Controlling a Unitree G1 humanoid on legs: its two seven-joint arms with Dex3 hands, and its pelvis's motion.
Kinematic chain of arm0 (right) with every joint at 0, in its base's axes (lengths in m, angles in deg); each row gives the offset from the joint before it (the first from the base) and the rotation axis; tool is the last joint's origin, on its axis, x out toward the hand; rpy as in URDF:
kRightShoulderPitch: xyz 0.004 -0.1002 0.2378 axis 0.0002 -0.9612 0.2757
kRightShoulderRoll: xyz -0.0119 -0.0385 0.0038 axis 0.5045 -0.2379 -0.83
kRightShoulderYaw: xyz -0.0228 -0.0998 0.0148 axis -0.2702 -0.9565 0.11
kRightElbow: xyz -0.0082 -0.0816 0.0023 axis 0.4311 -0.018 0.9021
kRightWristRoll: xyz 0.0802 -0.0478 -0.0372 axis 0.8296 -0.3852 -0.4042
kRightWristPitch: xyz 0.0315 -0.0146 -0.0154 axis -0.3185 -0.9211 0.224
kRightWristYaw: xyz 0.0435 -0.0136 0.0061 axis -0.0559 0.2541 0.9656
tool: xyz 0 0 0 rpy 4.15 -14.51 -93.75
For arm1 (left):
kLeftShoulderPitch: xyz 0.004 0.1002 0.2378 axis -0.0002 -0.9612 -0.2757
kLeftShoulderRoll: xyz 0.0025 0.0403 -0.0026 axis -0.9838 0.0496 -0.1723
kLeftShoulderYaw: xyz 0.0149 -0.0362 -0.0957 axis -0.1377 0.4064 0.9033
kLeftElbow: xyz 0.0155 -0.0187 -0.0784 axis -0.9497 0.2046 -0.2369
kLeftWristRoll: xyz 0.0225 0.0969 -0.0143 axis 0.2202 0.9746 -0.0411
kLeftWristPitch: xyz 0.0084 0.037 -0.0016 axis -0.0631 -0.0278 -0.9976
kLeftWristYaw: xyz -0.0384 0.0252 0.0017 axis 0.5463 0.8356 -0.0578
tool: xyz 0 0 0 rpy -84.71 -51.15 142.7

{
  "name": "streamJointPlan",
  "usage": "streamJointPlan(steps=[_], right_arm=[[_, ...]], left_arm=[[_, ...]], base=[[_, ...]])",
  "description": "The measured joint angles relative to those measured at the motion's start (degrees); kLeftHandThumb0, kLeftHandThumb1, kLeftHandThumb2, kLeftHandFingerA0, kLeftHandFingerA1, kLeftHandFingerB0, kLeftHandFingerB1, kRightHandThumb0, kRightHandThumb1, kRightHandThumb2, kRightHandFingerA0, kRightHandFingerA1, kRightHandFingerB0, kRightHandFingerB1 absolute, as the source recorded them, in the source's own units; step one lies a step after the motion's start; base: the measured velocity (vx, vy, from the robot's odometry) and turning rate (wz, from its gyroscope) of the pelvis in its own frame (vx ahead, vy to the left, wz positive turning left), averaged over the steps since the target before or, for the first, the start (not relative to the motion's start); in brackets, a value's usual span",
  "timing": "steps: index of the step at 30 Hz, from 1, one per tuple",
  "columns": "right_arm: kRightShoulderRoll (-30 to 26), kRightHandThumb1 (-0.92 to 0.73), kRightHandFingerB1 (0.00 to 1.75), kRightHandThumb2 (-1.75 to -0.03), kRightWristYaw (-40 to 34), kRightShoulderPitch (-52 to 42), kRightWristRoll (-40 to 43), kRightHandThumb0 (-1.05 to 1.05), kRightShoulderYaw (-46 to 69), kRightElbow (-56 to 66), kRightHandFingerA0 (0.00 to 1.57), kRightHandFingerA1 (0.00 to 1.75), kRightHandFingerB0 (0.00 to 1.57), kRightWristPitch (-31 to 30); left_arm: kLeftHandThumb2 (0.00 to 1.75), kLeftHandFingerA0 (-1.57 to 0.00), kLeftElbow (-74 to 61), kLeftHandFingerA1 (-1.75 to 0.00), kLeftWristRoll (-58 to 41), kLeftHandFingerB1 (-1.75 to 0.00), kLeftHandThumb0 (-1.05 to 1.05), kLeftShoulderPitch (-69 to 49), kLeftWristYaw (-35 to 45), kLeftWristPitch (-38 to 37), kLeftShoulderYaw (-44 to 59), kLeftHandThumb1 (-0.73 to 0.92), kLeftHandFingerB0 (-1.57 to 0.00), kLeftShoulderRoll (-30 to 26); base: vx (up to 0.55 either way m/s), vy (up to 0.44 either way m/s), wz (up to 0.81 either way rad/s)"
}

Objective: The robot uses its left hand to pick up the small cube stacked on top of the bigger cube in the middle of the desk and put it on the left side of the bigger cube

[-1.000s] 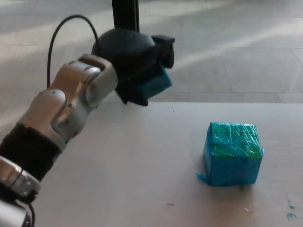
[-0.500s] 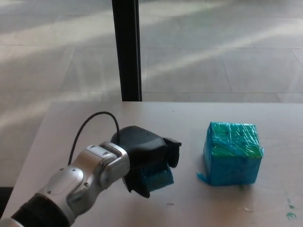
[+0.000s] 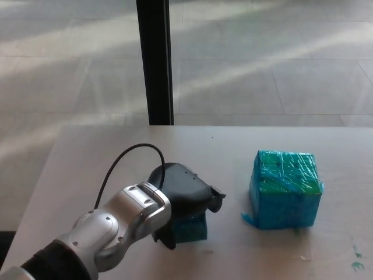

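At picture left, the silver left forearm runs in from the lower corner; a black cable (image 3: 125, 160) loops up off the wrist. Left hand (image 3: 182, 198) sits low over the desk (image 3: 87, 163), fingers opening round the small cube (image 3: 191, 228). Only the cube's lower teal face shows, under the palm. Cube bottom looks at or touching the desk surface, can't confirm contact from this angle.

Key relation: small cube lies directly under and inside the left hand, to the left of the bigger cube (image 3: 285, 189), near it but clearly apart, bare desk between them. That's the target side. Judgement: placing step, almost done; the hand is already letting go; what remains is lifting clear without dragging the cube. Cube is roughly square, so no long axis matters.

Bigger cube, teal sides with green top, stands upright right of centre, nothing on top. A dark post (image 3: 154, 61) rises behind the desk's far edge. Right hand not visible; left is the only one near.
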Motion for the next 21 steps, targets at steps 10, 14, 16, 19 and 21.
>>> streamJointPlan(steps=[10, 14, 16, 19, 21], right_arm=[[0.0, -0.21, 0.8, -0.99, 0.0, -0.01, 0.03, -0.37, 0.05, -0.14, 0.93, 0.94, 0.78, 0.0], [0.0, -0.19, 0.79, -0.97, -0.01, -0.01, 0.03, -0.38, 0.05, -0.12, 0.96, 0.96, 0.77, -0.01], [0.0, -0.19, 0.78, -0.98, -0.01, -0.02, 0.03, -0.37, 0.05, -0.05, 0.93, 0.94, 0.76, -0.02], [0.0, -0.14, 0.76, -0.96, -0.01, -0.12, 0.02, -0.32, 0.04, 0.08, 1.0, 0.99, 0.78, -0.01], [0.0, -0.13, 0.7, -1.0, -0.01, -0.13, 0.01, -0.32, 0.02, 0.12, 0.99, 0.97, 0.83, -0.03]], left_arm=[[0.75, 0.0, -3.5, 0.0, 2.77, -0.15, -1.03, 0.35, 8.19, 3.7, 0.84, 0.45, 0.0, -0.66], [0.91, 0.0, -4.87, -0.16, 2.7, -0.03, -0.83, 0.34, 11.17, 5.42, 3.18, 0.42, -0.03, -0.49], [0.92, 0.0, -5.69, -0.16, 2.16, -0.07, -0.85, 0.23, 12.13, 6.27, 5.38, 0.43, -0.02, -0.29], [0.96, 0.0, -6.65, -0.19, 0.42, -0.05, -0.9, 0.08, 12.85, 7.8, 10.78, 0.48, 0.0, 0.01], [1.02, 0.0, -7.32, -0.2, -0.84, 0.0, -1.0, 0.05, 13.01, 8.56, 14.54, 0.53, 0.0, -0.14]], base=[[0.0, 0.0, 0.0], [0.0, 0.0, 0.0], [0.0, 0.0, 0.0], [0.0, 0.0, 0.0], [0.0, 0.0, 0.0]])
